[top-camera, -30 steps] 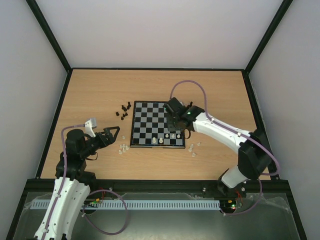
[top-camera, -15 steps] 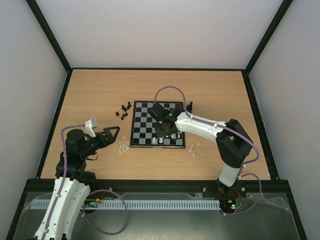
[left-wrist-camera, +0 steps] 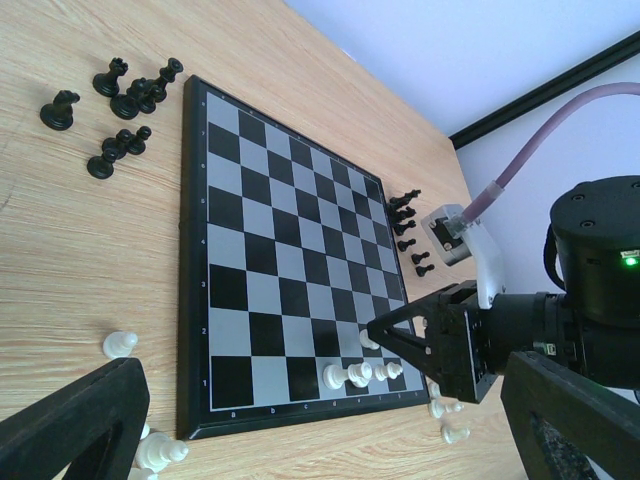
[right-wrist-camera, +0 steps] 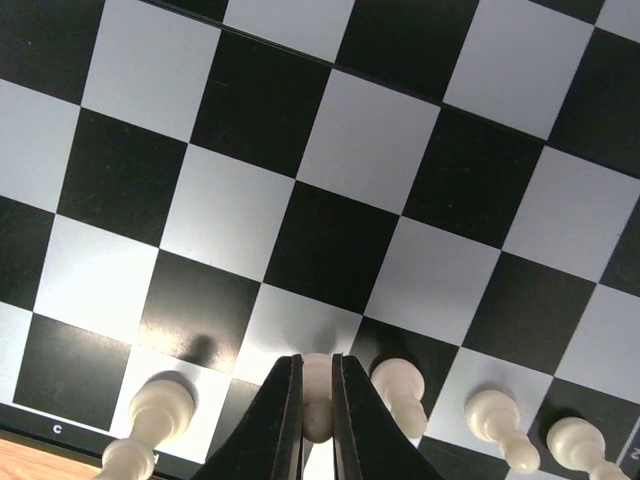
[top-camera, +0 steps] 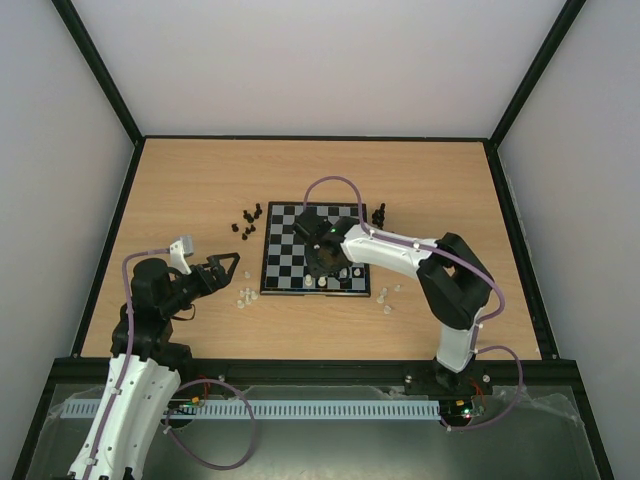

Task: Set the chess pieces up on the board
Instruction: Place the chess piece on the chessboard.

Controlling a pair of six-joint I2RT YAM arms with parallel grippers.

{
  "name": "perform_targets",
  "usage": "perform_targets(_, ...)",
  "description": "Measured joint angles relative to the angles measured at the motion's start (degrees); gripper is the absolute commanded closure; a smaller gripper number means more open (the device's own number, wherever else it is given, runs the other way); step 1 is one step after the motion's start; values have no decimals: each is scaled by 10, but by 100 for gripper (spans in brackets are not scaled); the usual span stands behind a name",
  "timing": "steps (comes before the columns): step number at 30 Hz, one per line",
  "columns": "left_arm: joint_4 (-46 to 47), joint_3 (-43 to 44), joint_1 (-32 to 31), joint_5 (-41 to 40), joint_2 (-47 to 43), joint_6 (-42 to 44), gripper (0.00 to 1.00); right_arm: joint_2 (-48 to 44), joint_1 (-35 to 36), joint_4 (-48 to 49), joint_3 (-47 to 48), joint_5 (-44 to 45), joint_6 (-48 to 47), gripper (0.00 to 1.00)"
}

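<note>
The board (top-camera: 285,250) lies mid-table. My right gripper (top-camera: 326,262) hangs over its near rows, shut on a small white piece (right-wrist-camera: 317,400), pinched between the two black fingers (right-wrist-camera: 285,410) over a pale second-row square. I cannot tell whether the piece touches the board (right-wrist-camera: 350,140). Several white pieces (right-wrist-camera: 400,390) stand in the nearest row; two of them (left-wrist-camera: 358,373) show in the left wrist view, beside the right gripper (left-wrist-camera: 375,330). My left gripper (top-camera: 225,268) rests open left of the board, nothing between its fingers (left-wrist-camera: 70,420).
Black pieces cluster off the board's far-left corner (top-camera: 248,222) and beside its far-right corner (top-camera: 379,214). Loose white pieces lie on the wood near the front-left corner (top-camera: 243,296) and front-right corner (top-camera: 388,300). Black frame rails border the table.
My right arm has swung left from the board's right side to the middle of the near rows and stayed shut. The left arm has not moved.
</note>
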Motion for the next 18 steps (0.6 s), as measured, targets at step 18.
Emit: perform_targets(18,0,0,0,0,0,0,0,30,6,10,15,-5,-2,89)
